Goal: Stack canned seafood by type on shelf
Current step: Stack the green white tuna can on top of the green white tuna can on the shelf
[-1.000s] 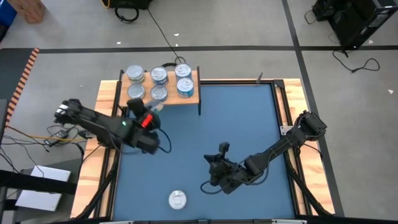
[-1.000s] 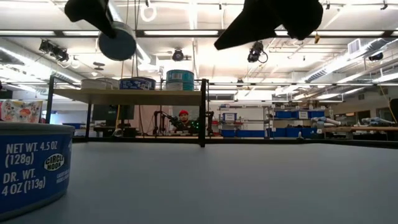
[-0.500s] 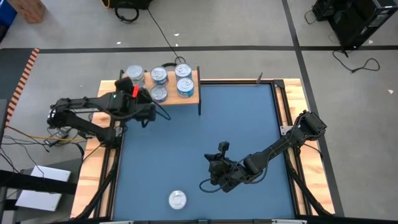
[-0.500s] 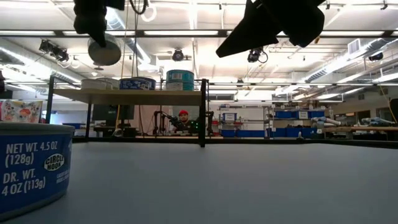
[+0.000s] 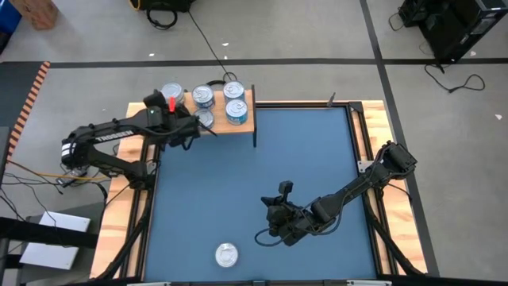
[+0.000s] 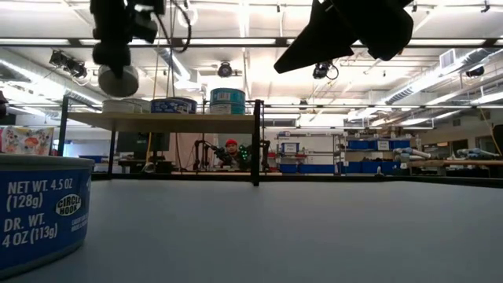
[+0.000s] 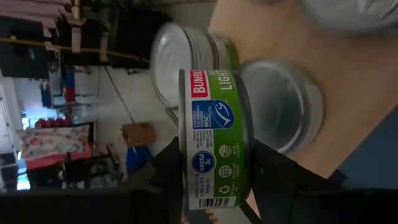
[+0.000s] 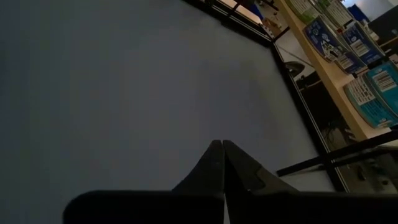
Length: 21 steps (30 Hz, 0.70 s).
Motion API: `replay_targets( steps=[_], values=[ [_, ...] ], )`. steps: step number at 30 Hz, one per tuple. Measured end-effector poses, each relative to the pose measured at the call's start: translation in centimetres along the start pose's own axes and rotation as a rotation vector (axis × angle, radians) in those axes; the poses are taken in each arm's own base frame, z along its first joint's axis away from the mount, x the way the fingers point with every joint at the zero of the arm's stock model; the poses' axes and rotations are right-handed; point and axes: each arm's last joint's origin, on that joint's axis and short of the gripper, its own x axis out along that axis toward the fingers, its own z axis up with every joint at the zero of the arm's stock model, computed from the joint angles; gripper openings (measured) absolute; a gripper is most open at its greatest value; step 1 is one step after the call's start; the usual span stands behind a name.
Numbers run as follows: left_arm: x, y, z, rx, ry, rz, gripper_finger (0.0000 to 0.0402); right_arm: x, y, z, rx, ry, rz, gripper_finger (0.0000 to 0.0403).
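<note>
The light wooden shelf (image 5: 246,123) stands at the table's far left and carries several silvery-lidded cans (image 5: 204,97). My left gripper (image 5: 194,125) reaches over the shelf's left part, shut on a green-labelled can (image 7: 214,137). The low view shows that can (image 6: 118,80) hanging above the shelf board (image 6: 161,120). One blue-labelled can (image 5: 227,254) rests on its base on the blue table near the front edge. My right gripper (image 5: 271,226) hovers shut over the table's middle, with nothing between its fingers (image 8: 222,152). My left gripper pinches the green-labelled can between its two fingers (image 7: 273,180), one on each flat end, with the labelled side wall (image 7: 214,186) showing between them. The fingers come from the table's left, slanting down. The can is lifted clear above the shelf, its silvery underside (image 6: 118,82) tilted slightly.
The shelf's black legs (image 6: 255,141) stand on the table's far edge. Wooden rails (image 5: 365,143) frame the blue tabletop (image 5: 317,159). Beyond the table the low view shows a room with benches and a person (image 6: 230,149) far off.
My left gripper has swung with its can from over the table's left part toward the far edge, and now stands over the shelf's left end. It has turned on the way. The can faced the low camera with a flat end before and now hangs nearly level.
</note>
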Motion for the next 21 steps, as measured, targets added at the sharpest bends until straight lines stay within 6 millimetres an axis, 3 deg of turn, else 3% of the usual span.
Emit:
replay_targets(
  steps=[8, 18, 21],
  values=[
    [2.1, -1.8, 0.1, 0.034, 0.024, 0.007, 0.0147, 0.0, 0.0, 0.0, -0.002, 0.000, 0.000, 0.0002],
    [2.6, -1.8, 0.4, 0.035, 0.009, 0.010, 0.0147, 0.0, 0.0, 0.0, -0.002, 0.000, 0.000, 0.0002],
    [2.6, -1.9, 0.5, 0.047, 0.009, -0.003, 0.0176, 0.0, 0.0, 0.0, -0.002, 0.000, 0.000, 0.0002]
  ],
)
